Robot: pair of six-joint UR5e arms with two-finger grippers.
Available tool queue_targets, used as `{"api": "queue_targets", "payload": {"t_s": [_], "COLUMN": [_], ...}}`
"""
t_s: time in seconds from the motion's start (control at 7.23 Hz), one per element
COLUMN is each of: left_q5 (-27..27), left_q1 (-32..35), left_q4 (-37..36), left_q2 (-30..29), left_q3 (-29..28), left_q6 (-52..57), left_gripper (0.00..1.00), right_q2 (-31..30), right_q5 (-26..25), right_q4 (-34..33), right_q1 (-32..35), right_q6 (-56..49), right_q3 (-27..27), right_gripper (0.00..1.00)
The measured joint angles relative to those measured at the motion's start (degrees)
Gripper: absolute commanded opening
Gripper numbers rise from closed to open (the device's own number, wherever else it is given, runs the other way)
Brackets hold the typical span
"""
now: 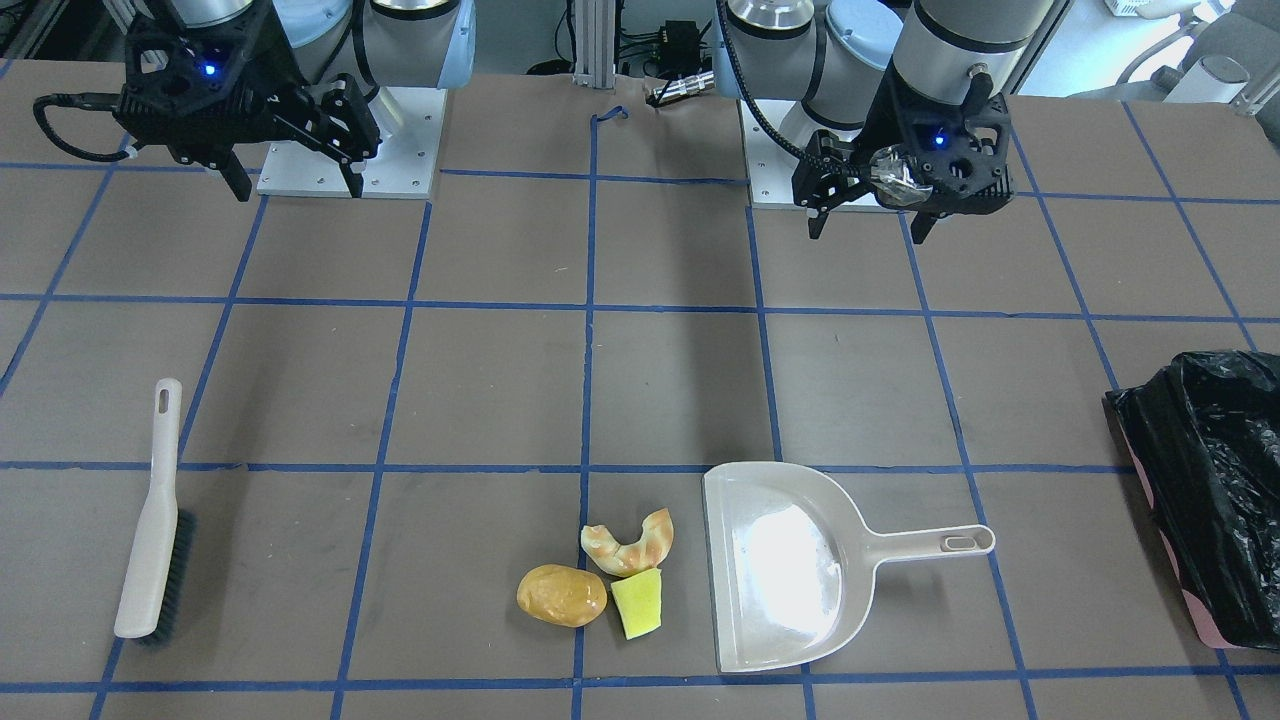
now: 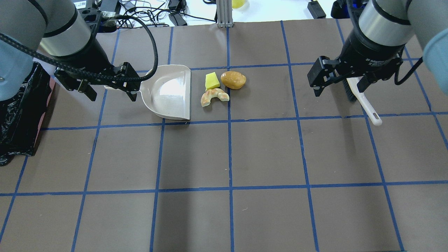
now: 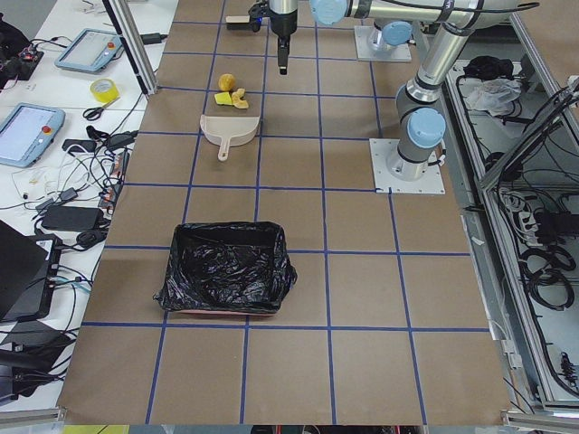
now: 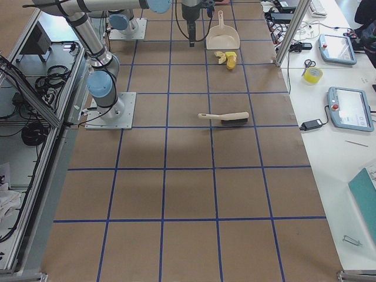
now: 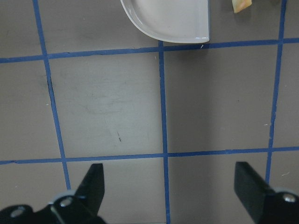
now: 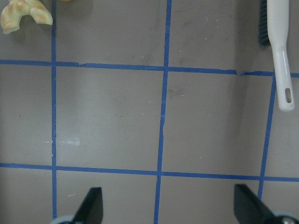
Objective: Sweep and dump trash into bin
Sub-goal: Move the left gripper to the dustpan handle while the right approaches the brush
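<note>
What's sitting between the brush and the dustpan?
Near the dustpan lie a brown lump, an orange-white crescent and a yellow wedge; the rest is bare table, clearest in the front-facing view.

A brown table (image 1: 680,400) carries a grid of blue tape (image 1: 590,300). A beige dustpan (image 1: 790,570) lies flat on the table, and a white brush (image 1: 150,520) lies on it too, well apart. Beside the table, a white bench (image 3: 41,89) holds two tablets (image 3: 27,134), a yellow tape roll (image 3: 103,89), cables (image 3: 86,172) and what may be scissors (image 3: 95,110).
</note>
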State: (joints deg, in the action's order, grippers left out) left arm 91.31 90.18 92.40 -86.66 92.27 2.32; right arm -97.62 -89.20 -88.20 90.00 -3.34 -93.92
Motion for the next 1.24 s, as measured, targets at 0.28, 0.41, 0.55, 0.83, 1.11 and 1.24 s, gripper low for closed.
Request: {"api": "queue_targets", "payload": {"t_s": [0.28, 0.41, 0.55, 0.83, 1.11, 1.24], "left_q5": [0.03, 0.07, 0.07, 0.06, -0.04, -0.02], "left_q1": [0.01, -0.09, -0.38, -1.84, -6.22, -8.4], "left_q4": [-0.56, -2.12, -4.68, -9.47, -13.69, -15.35], "left_q2": [0.24, -0.48, -1.57, -4.2, -7.76, -9.64], "left_q3": [0.08, 0.15, 0.22, 0.19, 0.16, 0.1], "left_q6": [0.1, 1.04, 3.66, 15.29, 31.19, 40.26], "left_gripper": [1.0, 1.0, 1.0, 1.0, 1.0, 1.0], "right_q2": [0.23, 0.28, 0.26, 0.35, 0.71, 1.5], "right_q5": [0.19, 0.35, 0.2, -0.29, -2.2, -2.62], "right_q4": [-0.02, 0.07, 0.12, 0.07, 0.04, -0.16], "right_q1": [-0.06, -0.1, -0.26, -1.62, -6.54, -10.35], "right_q6": [-0.07, -0.13, -0.2, -0.88, -6.33, -11.4], "right_q3": [-0.06, -0.07, -0.22, -0.63, -0.87, -1.06], "right_gripper": [1.0, 1.0, 1.0, 1.0, 1.0, 1.0]}}
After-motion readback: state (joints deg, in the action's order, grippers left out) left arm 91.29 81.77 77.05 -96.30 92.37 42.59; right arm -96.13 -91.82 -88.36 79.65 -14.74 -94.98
